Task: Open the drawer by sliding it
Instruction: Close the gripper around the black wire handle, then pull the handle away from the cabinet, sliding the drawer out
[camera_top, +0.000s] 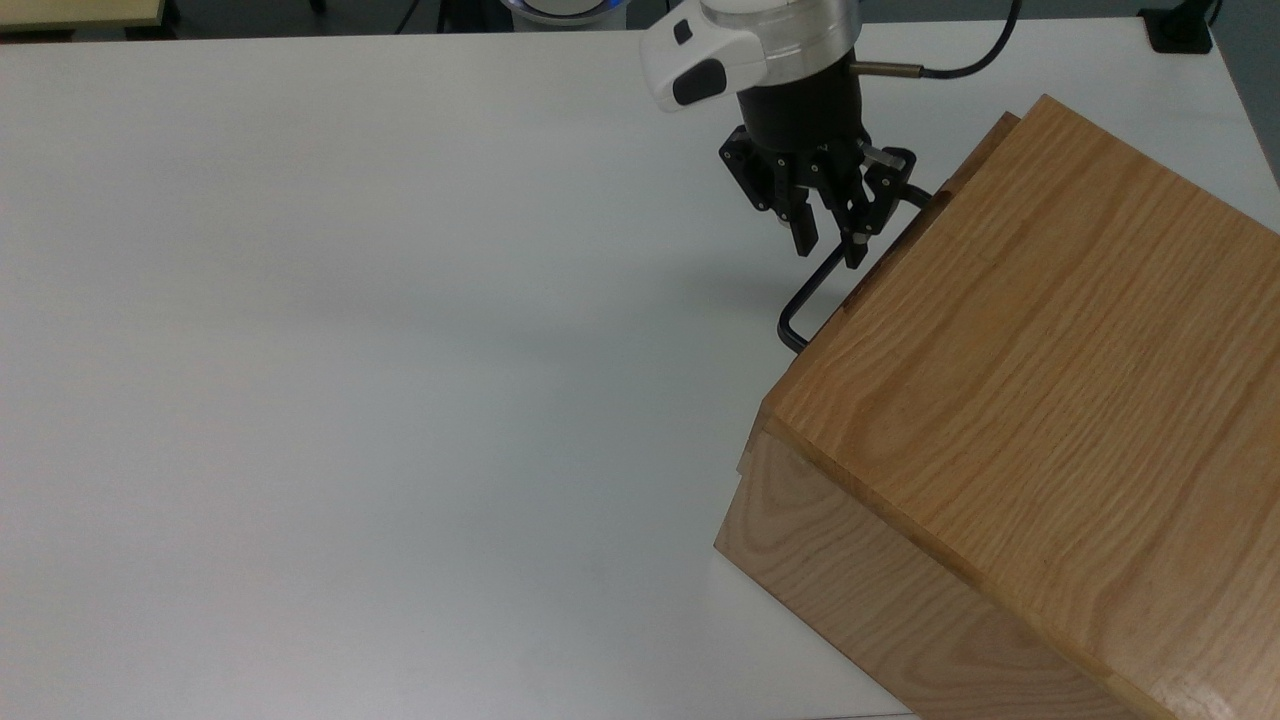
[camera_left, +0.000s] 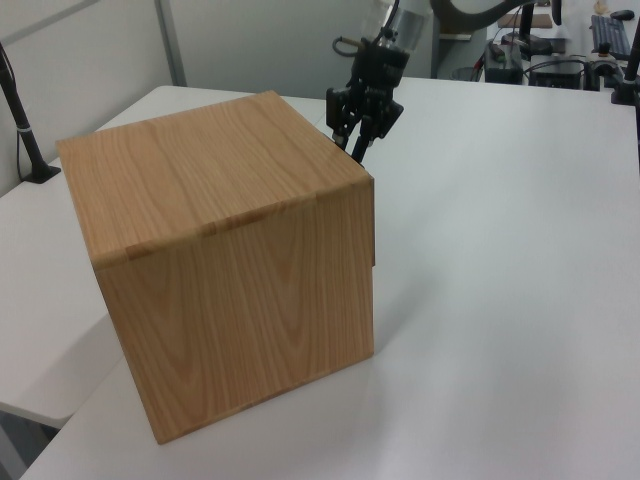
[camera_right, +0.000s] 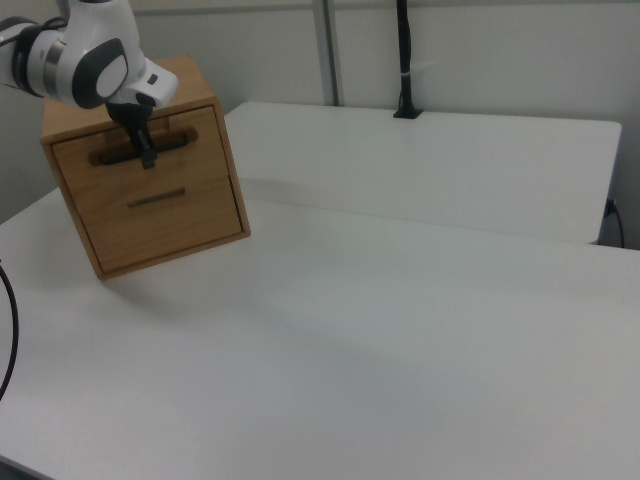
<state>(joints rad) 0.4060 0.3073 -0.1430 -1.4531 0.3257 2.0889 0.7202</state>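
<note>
— Where's the drawer (camera_right: 150, 150)?
— In the top of the casing (camera_top: 1040, 400), barely out; nearly all the slide remains.
— And your gripper (camera_top: 828, 238)?
— At the casing's front, my fingers closing around the handle (camera_top: 800, 305).

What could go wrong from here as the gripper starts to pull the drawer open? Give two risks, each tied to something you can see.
1. The gripper meets the black handle at a slant, so the pull may be uneven and the drawer could bind.
2. The wooden box stands loose on the white table, apparently unfastened, so it may slide or turn instead of the drawer coming out.
</note>
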